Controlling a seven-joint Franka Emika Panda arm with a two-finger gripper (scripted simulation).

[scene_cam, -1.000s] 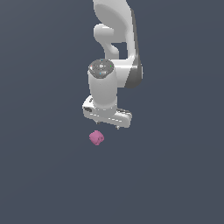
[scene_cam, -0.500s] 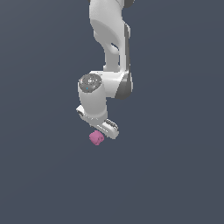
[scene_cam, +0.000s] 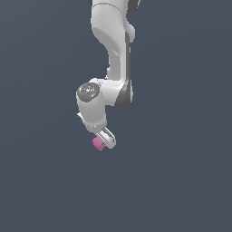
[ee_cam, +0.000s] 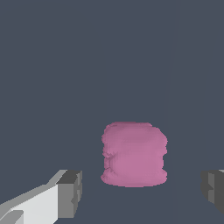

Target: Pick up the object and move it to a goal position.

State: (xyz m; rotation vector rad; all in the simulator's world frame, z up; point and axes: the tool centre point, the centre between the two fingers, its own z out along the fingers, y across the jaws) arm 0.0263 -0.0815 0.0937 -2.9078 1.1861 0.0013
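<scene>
The object is a small pink-magenta lumpy block resting on the dark grey floor. My white gripper has come down right over it, and the hand hides part of the block in the exterior view. In the wrist view the block sits between my two fingers, which stand wide apart on either side of it without touching it. The gripper is open and empty.
The flat dark grey floor surrounds the block. The white arm rises above the hand toward the top of the exterior view.
The arm has lowered and swung toward the exterior view's left, bringing the hand from above the block down around it. The block has not moved.
</scene>
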